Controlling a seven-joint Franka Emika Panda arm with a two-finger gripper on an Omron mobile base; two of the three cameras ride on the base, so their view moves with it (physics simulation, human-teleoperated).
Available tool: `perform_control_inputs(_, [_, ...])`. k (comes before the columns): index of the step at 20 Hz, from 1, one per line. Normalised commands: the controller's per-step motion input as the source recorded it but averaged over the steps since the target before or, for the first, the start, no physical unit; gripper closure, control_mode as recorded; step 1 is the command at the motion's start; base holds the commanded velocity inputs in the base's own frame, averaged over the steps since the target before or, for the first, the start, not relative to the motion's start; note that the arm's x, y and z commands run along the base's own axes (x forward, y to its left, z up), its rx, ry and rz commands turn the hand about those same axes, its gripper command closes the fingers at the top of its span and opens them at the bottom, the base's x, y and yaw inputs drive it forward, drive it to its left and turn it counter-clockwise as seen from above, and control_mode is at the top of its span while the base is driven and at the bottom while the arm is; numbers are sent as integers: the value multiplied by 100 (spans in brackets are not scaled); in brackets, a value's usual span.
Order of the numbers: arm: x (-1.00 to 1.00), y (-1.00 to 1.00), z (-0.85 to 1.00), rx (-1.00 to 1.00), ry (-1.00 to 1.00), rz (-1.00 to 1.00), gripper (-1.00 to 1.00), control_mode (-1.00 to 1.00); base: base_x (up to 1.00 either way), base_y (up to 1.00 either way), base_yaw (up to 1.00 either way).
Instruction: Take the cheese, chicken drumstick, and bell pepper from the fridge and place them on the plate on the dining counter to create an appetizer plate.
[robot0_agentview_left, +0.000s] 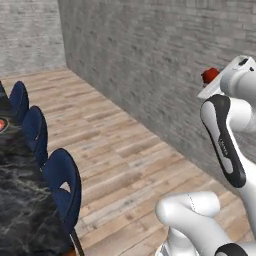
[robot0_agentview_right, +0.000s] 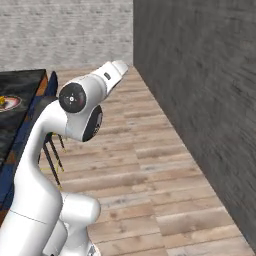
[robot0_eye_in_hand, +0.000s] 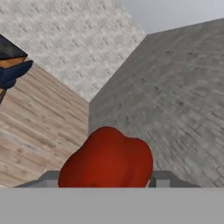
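A: What is seen of the room?
B: Grey brick walls, a plank floor; blue chairs are ranged along the black marble worktop, where the plate is set.
A: And the fingers?
B: The bell pepper is clamped between them, held aloft.

Blue chairs (three), plank floor, brick wall

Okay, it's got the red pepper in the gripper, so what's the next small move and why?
Probably swing the arm left toward the dining counter. The gripper holds the bell pepper facing the brick wall, while the plate sits off to the left.
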Motion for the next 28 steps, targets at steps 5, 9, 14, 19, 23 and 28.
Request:
perform_control_inputs(5, [0,0,0,0,0,0,100,100,100,-45,66])
perform_control_inputs(9, [0,0,0,0,0,0,100,100,100,-44,64])
perform_control_inputs(14, [0,0,0,0,0,0,100,100,100,-47,62])
perform_control_inputs(19, [0,0,0,0,0,0,100,100,100,-48,62])
perform_control_inputs(23, [0,0,0,0,0,0,100,100,100,-45,65])
perform_control_inputs(28, [0,0,0,0,0,0,100,100,100,-49,66])
